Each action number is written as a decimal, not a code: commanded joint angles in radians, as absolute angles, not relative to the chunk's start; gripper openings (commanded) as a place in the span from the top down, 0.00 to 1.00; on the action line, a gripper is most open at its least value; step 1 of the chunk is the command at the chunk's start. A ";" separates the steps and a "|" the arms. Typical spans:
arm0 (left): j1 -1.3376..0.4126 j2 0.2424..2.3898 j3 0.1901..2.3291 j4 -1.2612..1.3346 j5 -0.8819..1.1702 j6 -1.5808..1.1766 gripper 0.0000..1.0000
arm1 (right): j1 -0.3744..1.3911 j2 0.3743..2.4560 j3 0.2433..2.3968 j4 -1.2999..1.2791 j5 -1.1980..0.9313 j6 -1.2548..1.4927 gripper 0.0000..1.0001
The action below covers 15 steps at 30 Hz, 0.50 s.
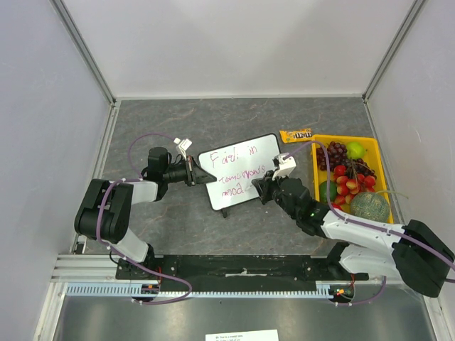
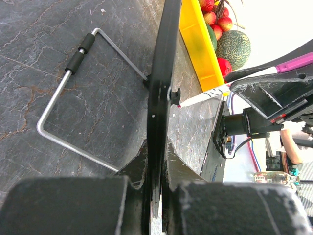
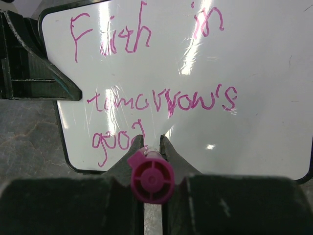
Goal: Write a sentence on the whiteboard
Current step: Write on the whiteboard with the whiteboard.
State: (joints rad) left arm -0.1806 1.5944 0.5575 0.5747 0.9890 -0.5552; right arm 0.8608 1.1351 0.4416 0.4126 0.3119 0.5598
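Note:
The whiteboard (image 1: 264,150) stands tilted on the grey table, held up between the two arms. My left gripper (image 1: 198,173) is shut on its left edge. In the left wrist view the board's black frame (image 2: 159,83) runs edge-on between the fingers of my left gripper (image 2: 157,164). The sentence (image 3: 161,102), in pink, reads "Faith in tomorrow's good" over three lines. My right gripper (image 3: 151,145) is shut on a pink marker (image 3: 151,178), whose tip is at the board just right of "good". From above, the right gripper (image 1: 265,186) sits at the board's lower right edge.
A yellow tray (image 1: 345,137) with grapes, strawberries, limes and a melon (image 1: 370,206) stands right of the board. An orange candy packet (image 1: 296,134) lies by the tray's far corner. The board's wire stand (image 2: 73,95) rests on the table behind it.

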 commanded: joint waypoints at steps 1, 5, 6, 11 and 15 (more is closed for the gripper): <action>-0.167 1.634 0.543 0.460 0.802 -0.465 0.98 | 0.857 1.108 0.479 0.403 0.348 0.535 1.00; -0.167 1.634 0.545 0.460 0.802 -0.465 0.98 | 0.856 1.124 0.480 0.408 0.362 0.529 1.00; -0.167 1.634 0.545 0.460 0.804 -0.465 0.98 | 0.856 1.130 0.477 0.414 0.364 0.529 1.00; -0.169 1.634 0.545 0.460 0.802 -0.465 0.98 | 0.854 1.166 0.454 0.463 0.371 0.543 1.00; -0.169 1.634 0.543 0.459 0.802 -0.465 0.98 | 0.853 1.203 0.448 0.491 0.376 0.548 1.00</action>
